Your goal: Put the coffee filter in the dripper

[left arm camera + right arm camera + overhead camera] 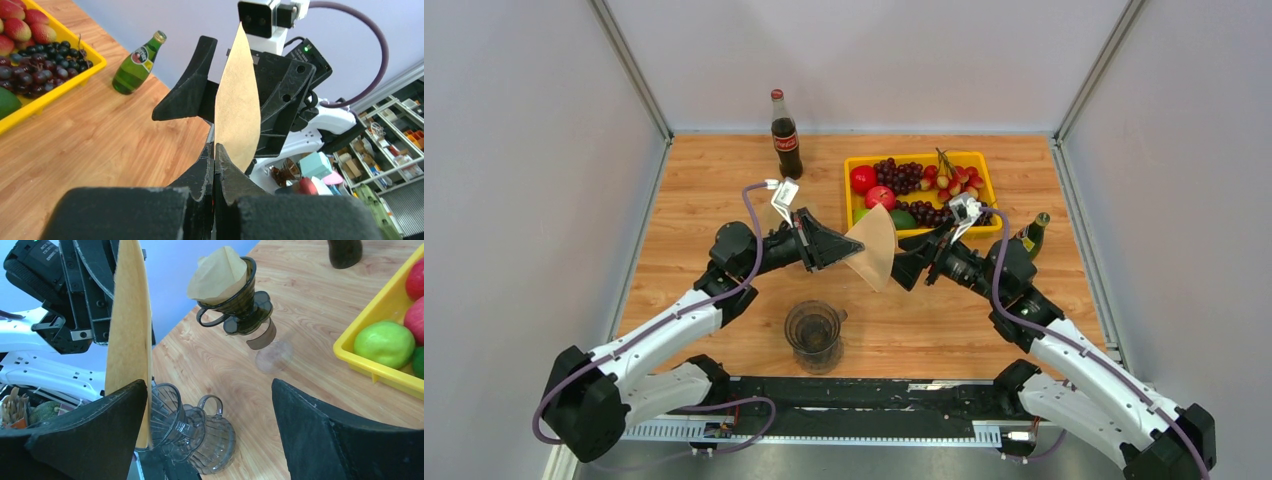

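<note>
My left gripper (849,243) (215,150) is shut on the brown paper coffee filter (874,245) (239,100), pinching its near edge and holding it flat and upright above the table's middle. Facing it, my right gripper (907,265) (210,382) is open, one finger on each side of the filter's (130,315) far end; the filter lies close by its left finger. The clear glass dripper (814,335) (170,412) sits on a glass server (215,440) at the table's near edge, below the filter and apart from both grippers.
The right wrist view shows a dark dripper (240,295) holding a brown filter, farther back on the table. A yellow tray (984,165) (380,325) of fruit stands at the back right. A cola bottle (785,135) is behind the left arm, a green bottle (1031,235) (137,62) beside the right arm.
</note>
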